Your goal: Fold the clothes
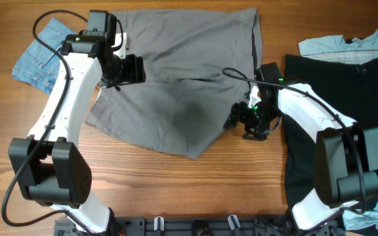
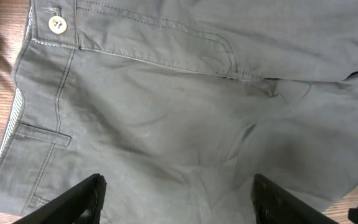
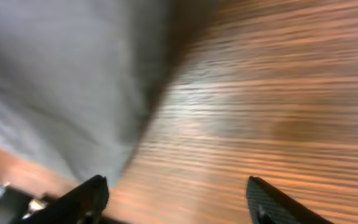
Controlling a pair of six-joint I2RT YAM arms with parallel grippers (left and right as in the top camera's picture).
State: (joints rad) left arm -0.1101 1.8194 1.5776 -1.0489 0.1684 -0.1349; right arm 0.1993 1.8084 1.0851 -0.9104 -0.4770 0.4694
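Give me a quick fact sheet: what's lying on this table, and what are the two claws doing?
Table: wooden
Main garment: grey shorts, spread out, partly rumpled
Left claw: open, above the grey shorts near the buttoned waistband
Right claw: open, at the shorts' edge, holding nothing
Other clothes: blue denim shorts far left; black garment on the right

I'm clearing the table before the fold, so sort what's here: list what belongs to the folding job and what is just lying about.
Job: large plain grey woven-cotton shorts; left pincer and right pincer, both open.
Lying about: small blue denim shorts; black garment; pale blue cloth.
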